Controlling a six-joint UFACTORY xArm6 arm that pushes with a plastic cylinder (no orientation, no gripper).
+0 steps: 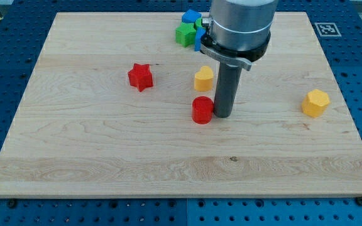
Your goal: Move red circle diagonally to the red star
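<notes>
Red circle (pixel 202 110) sits near the middle of the wooden board (pixel 105 157), with my tip (pixel 223 115) touching or just beside its right-hand edge in the view; the rod has no jaws and grips nothing, it only bears against the block. Red star (pixel 140 76) lies apart toward the view's upper left; a yellow block (pixel 203 78) stands just above the circle. Judged light, rigid and free-sliding; its round wall may slip off-line, so contact belongs on the lower right side.
</notes>
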